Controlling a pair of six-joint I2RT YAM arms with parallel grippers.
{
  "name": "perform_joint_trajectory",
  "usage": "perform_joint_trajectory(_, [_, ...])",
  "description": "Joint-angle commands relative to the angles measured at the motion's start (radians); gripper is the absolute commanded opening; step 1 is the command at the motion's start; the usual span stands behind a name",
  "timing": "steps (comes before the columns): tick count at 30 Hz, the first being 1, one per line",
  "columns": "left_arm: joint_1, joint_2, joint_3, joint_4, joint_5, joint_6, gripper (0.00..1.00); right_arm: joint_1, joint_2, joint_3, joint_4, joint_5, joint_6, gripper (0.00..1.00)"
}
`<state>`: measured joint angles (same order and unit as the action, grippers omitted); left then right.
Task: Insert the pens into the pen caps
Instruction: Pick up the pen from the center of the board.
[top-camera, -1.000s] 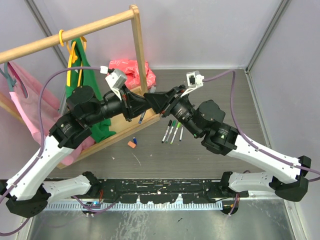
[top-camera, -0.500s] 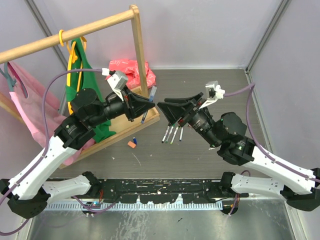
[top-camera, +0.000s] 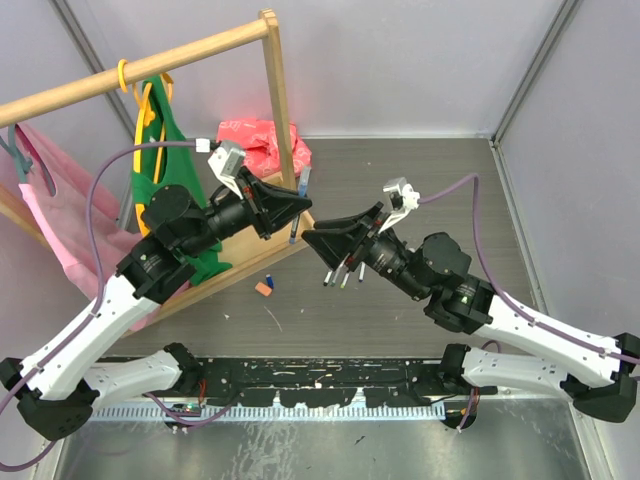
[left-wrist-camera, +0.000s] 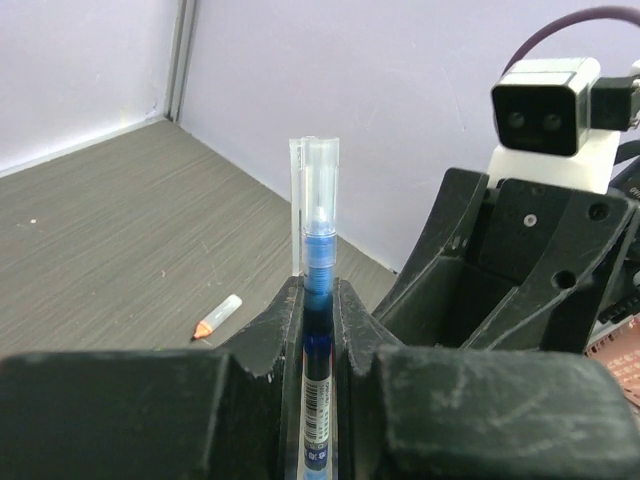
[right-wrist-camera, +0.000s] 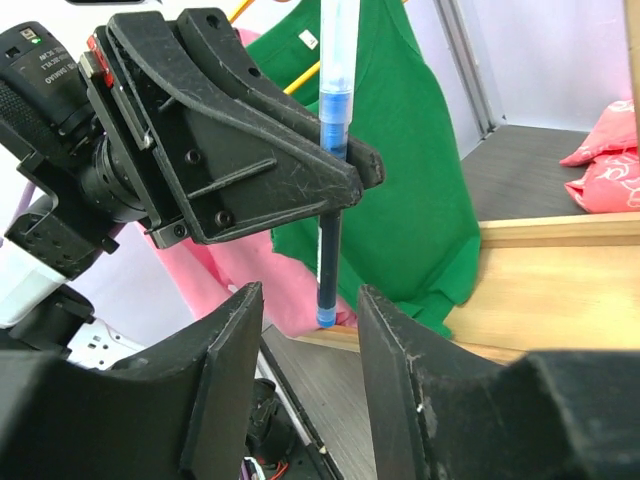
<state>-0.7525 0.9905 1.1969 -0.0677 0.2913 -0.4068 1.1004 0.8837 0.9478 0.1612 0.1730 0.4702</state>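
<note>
Blue pen (left-wrist-camera: 318, 262): held up off the counter (top-camera: 420, 180) between the 2 arms. Its capped tip sticks out past the grip, so the other arm can reach that end, I judge.
Clear cap (left-wrist-camera: 320, 172): sits over the pen's blue tip. A blue collar shows bare below its rim, so it may not be pushed fully home.
Left jaws: pressed onto the pen's dark barrel from both sides, at about the middle of its length. The blue bottom end (right-wrist-camera: 325, 318) hangs free below. A mid-barrel grip looks chosen to keep the pen stiff against an end-on push.
Right jaws: spread wide with nothing between them. They are just beside the held pen but not touching it. In the right wrist view the pen stands beyond the gap between them.
Loose pens (top-camera: 345, 274): several lie side by side on the counter, partly hidden under the right arm. None of the tips that show wears a cap.
Orange cap (top-camera: 264, 288): lies beside a small blue piece on the counter, near the wooden rack's base (top-camera: 240, 262) and well apart from the loose pens.
Rack clothes: a green shirt (right-wrist-camera: 415, 170) and a pink one (top-camera: 60, 205) hang behind the left arm, clear of the work.
</note>
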Motion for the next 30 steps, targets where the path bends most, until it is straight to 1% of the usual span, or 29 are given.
perform_joint_trajectory(1, [0.004, -0.017, 0.000, 0.114, 0.001, -0.040, 0.00, 0.006, 0.024, 0.013, 0.106, -0.062, 0.024, 0.47])
perform_joint_trajectory(7, [0.004, -0.024, -0.019, 0.122, 0.009, -0.059, 0.00, 0.006, 0.085, 0.050, 0.111, -0.044, 0.040, 0.44])
perform_joint_trajectory(11, [0.004, -0.034, -0.024, 0.091, -0.015, -0.055, 0.00, 0.006, 0.081, 0.052, 0.078, -0.014, 0.040, 0.44])
perform_joint_trajectory(14, [0.004, -0.034, -0.021, 0.046, -0.058, -0.046, 0.00, 0.006, 0.042, 0.038, -0.022, 0.033, 0.027, 0.45])
perform_joint_trajectory(18, [0.004, -0.016, -0.002, -0.023, -0.120, -0.028, 0.00, 0.006, -0.052, -0.020, -0.138, 0.150, 0.030, 0.47])
perform_joint_trajectory(22, [0.004, 0.025, 0.013, -0.074, -0.139, -0.025, 0.00, 0.005, -0.133, -0.044, -0.269, 0.294, 0.046, 0.48])
perform_joint_trajectory(24, [0.004, 0.052, 0.016, -0.095, -0.144, -0.044, 0.00, 0.003, -0.130, -0.009, -0.366, 0.359, 0.041, 0.49])
perform_joint_trajectory(27, [-0.002, 0.106, 0.032, -0.142, -0.149, -0.077, 0.00, -0.012, -0.084, 0.053, -0.508, 0.423, 0.034, 0.50])
perform_joint_trajectory(29, [-0.019, 0.131, 0.042, -0.179, -0.177, -0.079, 0.00, -0.042, -0.042, 0.089, -0.587, 0.432, 0.040, 0.51])
perform_joint_trajectory(30, [-0.039, 0.136, 0.041, -0.194, -0.201, -0.076, 0.00, -0.069, -0.026, 0.096, -0.620, 0.412, 0.042, 0.51])
